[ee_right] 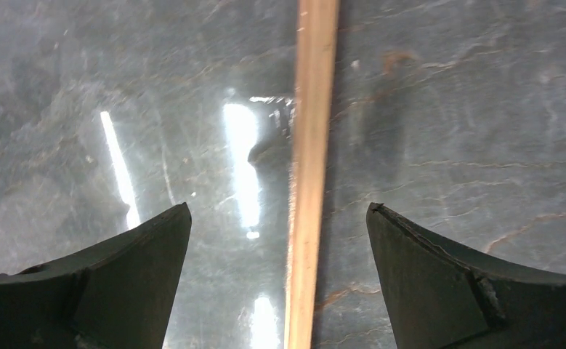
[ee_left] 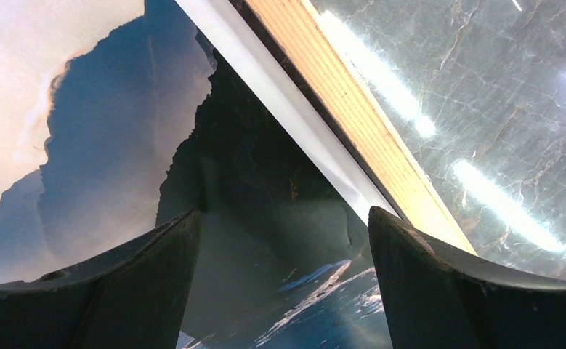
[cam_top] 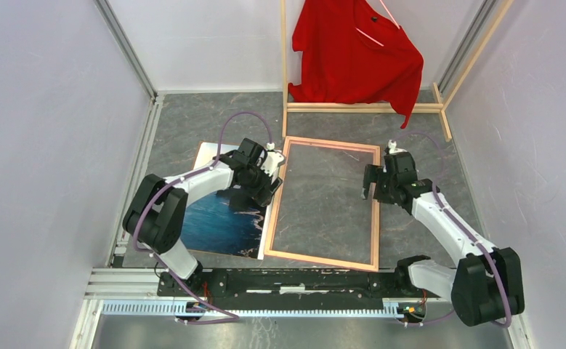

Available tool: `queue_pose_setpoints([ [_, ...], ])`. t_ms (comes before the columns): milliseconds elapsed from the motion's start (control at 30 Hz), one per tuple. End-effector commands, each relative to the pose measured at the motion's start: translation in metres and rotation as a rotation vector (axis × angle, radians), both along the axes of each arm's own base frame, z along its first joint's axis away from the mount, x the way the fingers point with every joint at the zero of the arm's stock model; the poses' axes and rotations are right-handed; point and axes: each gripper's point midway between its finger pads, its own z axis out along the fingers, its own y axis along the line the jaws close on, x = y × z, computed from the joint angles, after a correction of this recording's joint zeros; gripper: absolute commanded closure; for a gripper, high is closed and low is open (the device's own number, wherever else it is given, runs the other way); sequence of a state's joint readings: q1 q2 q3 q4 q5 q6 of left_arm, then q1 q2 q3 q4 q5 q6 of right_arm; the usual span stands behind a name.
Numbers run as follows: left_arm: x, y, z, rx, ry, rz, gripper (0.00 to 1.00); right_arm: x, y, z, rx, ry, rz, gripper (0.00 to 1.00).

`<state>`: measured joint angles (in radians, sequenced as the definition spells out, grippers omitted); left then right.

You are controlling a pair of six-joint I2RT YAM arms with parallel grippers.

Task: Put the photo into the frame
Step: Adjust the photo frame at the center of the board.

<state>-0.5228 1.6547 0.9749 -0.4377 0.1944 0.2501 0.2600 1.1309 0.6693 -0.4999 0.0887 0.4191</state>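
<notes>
At the near edge of the table point(cam_top: 192, 116) the 2 arm bases sit on a dark mounting rail point(cam_top: 287, 280). Just beyond it lies the frame point(cam_top: 323, 259), flat on the grey marbled surface, a thin rectangle of pale wood with a pinkish tint; the tabletop shows through its opening. The photo point(cam_top: 211, 218) lies face up to the left of the frame, with blue water towards the near end and dark cliffs and pale sky further off. Its right edge runs just beside the frame's left rail, and at the near corner the 2 seem to touch; I cannot tell whether one overlaps the other.

The left gripper point(cam_top: 253, 195) hangs over the photo's right side, beside the frame's left rail. In the left wrist view its fingers are spread wide with nothing between them point(ee_left: 283, 218), the cliffs of the photo point(ee_left: 120, 131) and the wooden rail of the frame point(ee_left: 352, 123) below. The right gripper point(cam_top: 374, 190) hangs over the frame's right rail, also spread wide and holding nothing. In the right wrist view the rail point(ee_right: 311, 145) runs between its fingers point(ee_right: 280, 211); I cannot tell if they touch it.

Farthest back stands a wooden rack point(cam_top: 360, 107) with a red shirt point(cam_top: 352, 51) hanging on it
</notes>
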Motion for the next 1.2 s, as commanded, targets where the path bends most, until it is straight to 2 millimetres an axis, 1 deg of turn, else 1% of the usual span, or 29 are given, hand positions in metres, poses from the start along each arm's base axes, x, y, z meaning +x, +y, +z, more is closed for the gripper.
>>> queue_pose_setpoints([
  [0, 0.000, -0.002, 0.018, -0.029, -0.045, -0.050, 0.09, 0.023, -0.013, 0.017, 0.031, -0.077, -0.041, 0.02],
  [167, -0.007, -0.003, 0.020, -0.044, -0.035, -0.067, 0.09, 0.034, -0.011, 0.019, 0.055, -0.088, -0.043, 0.02],
  [300, -0.017, -0.005, 0.019, -0.052, -0.026, -0.092, 0.09, 0.041, -0.011, 0.011, 0.084, -0.075, -0.051, 0.02],
  [333, -0.019, -0.006, 0.018, -0.051, -0.026, -0.097, 0.09, 0.041, -0.007, 0.008, 0.116, -0.064, -0.039, 0.02],
  [400, -0.023, -0.011, 0.018, -0.056, -0.035, -0.112, 0.09, 0.044, -0.006, 0.001, 0.160, -0.051, -0.045, 0.02],
  [467, -0.025, -0.014, 0.015, -0.052, -0.037, -0.121, 0.09, 0.048, -0.006, -0.001, 0.193, -0.050, -0.054, 0.02],
  [667, -0.018, -0.024, 0.008, -0.047, -0.023, -0.124, 0.09, 0.056, -0.010, -0.004, 0.235, -0.047, -0.071, 0.02],
  [800, -0.011, -0.037, 0.010, -0.066, -0.022, -0.126, 0.09, 0.060, -0.004, -0.015, 0.309, -0.026, -0.072, 0.02],
  [900, -0.006, -0.046, 0.010, -0.075, -0.018, -0.124, 0.09, 0.065, 0.008, -0.019, 0.376, -0.011, -0.049, 0.02],
  [933, -0.003, -0.048, 0.010, -0.073, -0.019, -0.124, 0.09, 0.070, 0.001, -0.020, 0.392, -0.011, -0.075, 0.02],
  [1067, 0.006, -0.052, 0.009, -0.067, -0.022, -0.119, 0.09, 0.083, -0.002, -0.019, 0.417, -0.007, -0.086, 0.02],
  [1167, 0.011, -0.052, 0.014, -0.063, -0.043, -0.116, 0.09, 0.092, -0.007, -0.017, 0.417, -0.013, -0.101, 0.02],
])
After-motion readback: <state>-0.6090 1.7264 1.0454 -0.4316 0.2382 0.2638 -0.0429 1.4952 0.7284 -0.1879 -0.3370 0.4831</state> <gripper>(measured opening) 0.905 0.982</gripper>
